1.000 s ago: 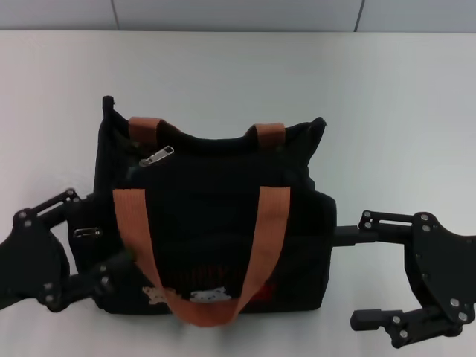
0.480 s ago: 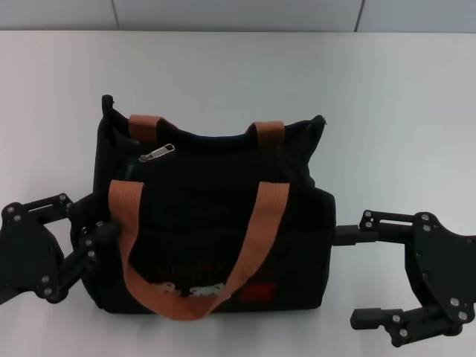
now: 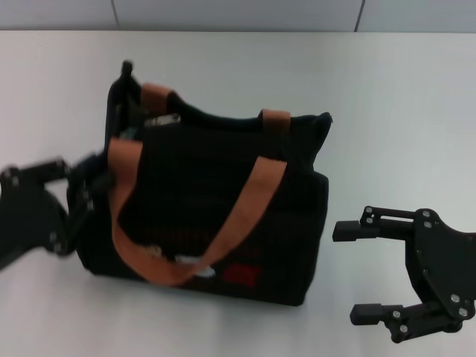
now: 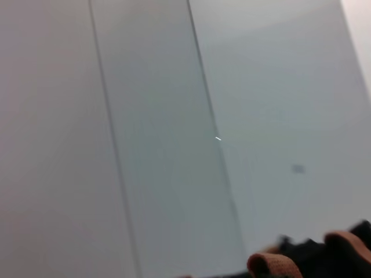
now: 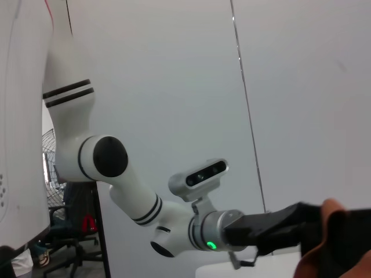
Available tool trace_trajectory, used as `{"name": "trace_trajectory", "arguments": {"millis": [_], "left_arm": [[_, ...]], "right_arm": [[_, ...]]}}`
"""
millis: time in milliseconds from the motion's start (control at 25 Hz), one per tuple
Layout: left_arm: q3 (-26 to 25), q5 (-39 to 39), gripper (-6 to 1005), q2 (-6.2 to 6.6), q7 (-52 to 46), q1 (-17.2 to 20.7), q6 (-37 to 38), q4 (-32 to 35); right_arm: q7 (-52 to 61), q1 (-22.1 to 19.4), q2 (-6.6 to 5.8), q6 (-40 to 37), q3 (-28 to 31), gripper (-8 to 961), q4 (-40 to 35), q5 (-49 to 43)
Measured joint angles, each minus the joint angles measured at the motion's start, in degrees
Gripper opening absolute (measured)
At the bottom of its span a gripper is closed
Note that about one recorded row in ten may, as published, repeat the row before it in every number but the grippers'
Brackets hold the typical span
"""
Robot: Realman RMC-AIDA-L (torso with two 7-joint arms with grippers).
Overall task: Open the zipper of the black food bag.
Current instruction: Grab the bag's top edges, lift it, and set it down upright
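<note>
The black food bag stands on the white table, skewed, with its left end raised. One orange handle hangs down its front. The zipper's silver pull tab lies near the left end of the top edge. My left gripper is shut on the bag's left end. My right gripper is open, a short gap right of the bag, touching nothing. The left wrist view shows mostly grey panels, with just a corner of the bag and its orange strap. In the right wrist view the left arm reaches to the bag.
Bare white tabletop surrounds the bag on all sides. A grey panelled wall runs along the table's far edge. An office chair stands far behind the left arm in the right wrist view.
My left gripper closed on the bag's left end and moved away from me, lifting and turning the bag. The bag pulled away from my right gripper's upper finger. The right gripper stayed put.
</note>
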Motion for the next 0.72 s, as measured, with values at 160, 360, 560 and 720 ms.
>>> {"name": "trace_trajectory", "arguments": {"millis": [160, 360, 560, 720], "left_arm": [[-2.05, -1.63, 184, 0.05, 2.70, -3.91, -0.51, 0.26], [-2.09, -3.98, 138, 0.12, 4.77, -7.76, 0.70, 5.58], [-2.66, -5.52, 74, 0.36, -0.95, -8.84, 2.05, 8.75], [-2.73, -5.85, 23, 0.79, -5.87, -6.49, 4.39, 8.80]], "right_arm": [[0.11, 0.27, -0.03, 0.00, -0.01, 832, 0.50, 0.15], [1.78, 0.35, -0.06, 1.08, 0.05, 832, 0.62, 0.17], [2.51, 0.19, -0.09, 1.86, 0.25, 831, 0.63, 0.41], [2.51, 0.06, -0.09, 2.68, 0.50, 831, 0.70, 0.66]]}}
